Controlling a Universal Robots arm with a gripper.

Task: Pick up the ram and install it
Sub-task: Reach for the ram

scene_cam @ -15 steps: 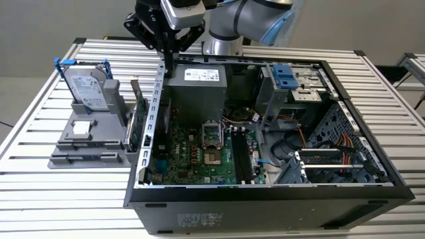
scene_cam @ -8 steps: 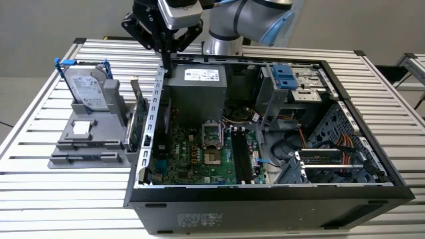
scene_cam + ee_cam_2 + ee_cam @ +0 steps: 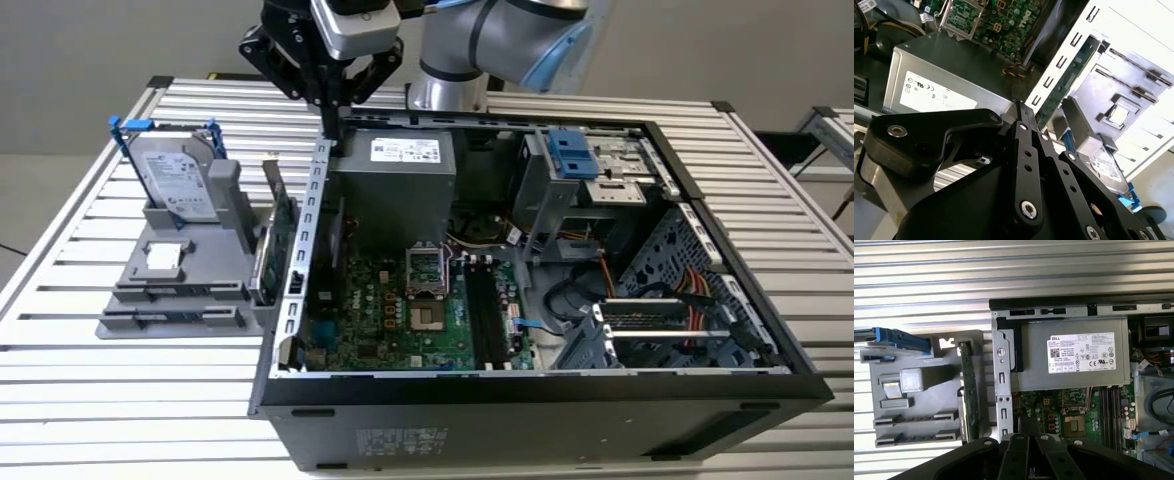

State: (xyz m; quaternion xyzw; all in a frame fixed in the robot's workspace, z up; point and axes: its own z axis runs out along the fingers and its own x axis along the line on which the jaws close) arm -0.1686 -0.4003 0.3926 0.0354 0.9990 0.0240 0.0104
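Gripper (image 3: pixel 331 132): hangs over the rear corner of the open case, tips above the spot where the case wall (image 3: pixel 310 230) meets the power supply (image 3: pixel 394 180). In the second wrist view the gripper (image 3: pixel 1019 106) has its jaws pressed together, with nothing visible between them.
Ram (image 3: pixel 264 262): stands on edge in the gray holder (image 3: pixel 174 300), untouched and in the long narrow slots at the front, away from the case wall, on the exterior view's left of it. It reads as thin dark strips in both wrist views, in the holder's two parallel slots.
Step in hand: by my judgement, the approach to the ram; nothing is lifted.
Doing it well: spread the jaws before descending, set the fingers across the board's two flat faces near mid-length, and come straight down. Grip only the upper edge and pull up vertically so the stick does not bind in its groove.
Edges: the case wall appears to rise above the ram but sits close to the expansion card, not to the ram.
Open room: the space above the holder is free, and the hard drive (image 3: pixel 180 180) stands apart. The memory slots (image 3: pixel 481 310) lie in open view beside the processor socket.
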